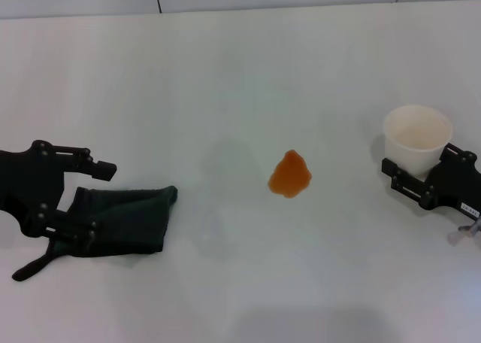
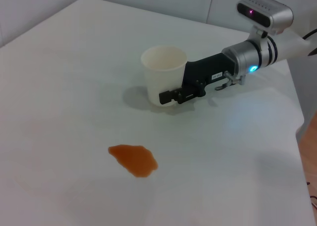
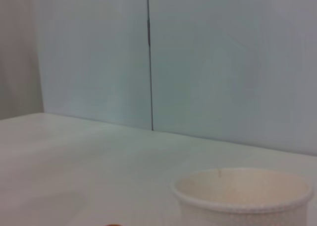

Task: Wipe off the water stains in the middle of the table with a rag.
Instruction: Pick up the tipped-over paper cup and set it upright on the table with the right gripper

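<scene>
The water stains [image 1: 289, 175] are one small orange blotch in the middle of the white table [image 1: 240, 72]; it also shows in the left wrist view [image 2: 134, 159]. The dark green-black rag [image 1: 128, 219] lies flat at the front left, its thin tail [image 1: 30, 268] trailing toward the front edge. My left gripper [image 1: 101, 202] is open, raised above the rag's left end, with one finger reaching over the cloth. My right gripper [image 1: 406, 179] sits at the base of a white paper cup [image 1: 417, 136] at the right.
The paper cup stands upright right of the stain and also shows in the left wrist view [image 2: 163, 72] and the right wrist view [image 3: 242, 194]. A pale wall [image 3: 148, 62] runs behind the table's far edge. The table's right edge [image 2: 299, 117] lies near the right arm.
</scene>
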`<state>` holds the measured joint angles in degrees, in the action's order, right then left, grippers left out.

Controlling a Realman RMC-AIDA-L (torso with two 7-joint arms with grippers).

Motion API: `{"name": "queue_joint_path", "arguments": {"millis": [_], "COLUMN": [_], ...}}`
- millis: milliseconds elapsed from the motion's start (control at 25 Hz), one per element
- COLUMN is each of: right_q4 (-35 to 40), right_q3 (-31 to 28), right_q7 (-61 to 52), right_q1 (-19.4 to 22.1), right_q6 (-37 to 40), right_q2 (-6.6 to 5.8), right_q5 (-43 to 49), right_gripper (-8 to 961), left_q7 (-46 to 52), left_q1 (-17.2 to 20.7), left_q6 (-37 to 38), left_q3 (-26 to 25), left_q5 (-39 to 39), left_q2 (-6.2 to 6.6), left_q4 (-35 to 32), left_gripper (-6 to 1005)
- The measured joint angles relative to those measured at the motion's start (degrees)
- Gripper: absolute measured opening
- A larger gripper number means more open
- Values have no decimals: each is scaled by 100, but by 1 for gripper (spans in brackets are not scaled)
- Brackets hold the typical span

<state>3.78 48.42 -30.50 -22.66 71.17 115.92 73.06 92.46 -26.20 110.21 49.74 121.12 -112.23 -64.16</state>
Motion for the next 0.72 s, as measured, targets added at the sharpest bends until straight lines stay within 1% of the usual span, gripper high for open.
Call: {"name": "queue_joint_path", "arguments": {"millis": [80,240,720], "right_q4": [-1,-1,-1], "right_q3": [2,22,45], "right_q7": [1,1,-23], "right_q1": [0,13,21], "right_q6": [-59,-125,-8], "right_q2": [0,0,-9], "right_q5": [-4,-4,37], "right_gripper": [678,716,828], "left_q7": [0,0,0], "left_q1": [9,29,39], "left_q6": [0,0,0], "left_q3": [0,0,0], "left_q5": [-1,-2,17], "left_q2": [0,0,0], "left_q4": [0,0,0], "left_gripper": [792,791,786]}}
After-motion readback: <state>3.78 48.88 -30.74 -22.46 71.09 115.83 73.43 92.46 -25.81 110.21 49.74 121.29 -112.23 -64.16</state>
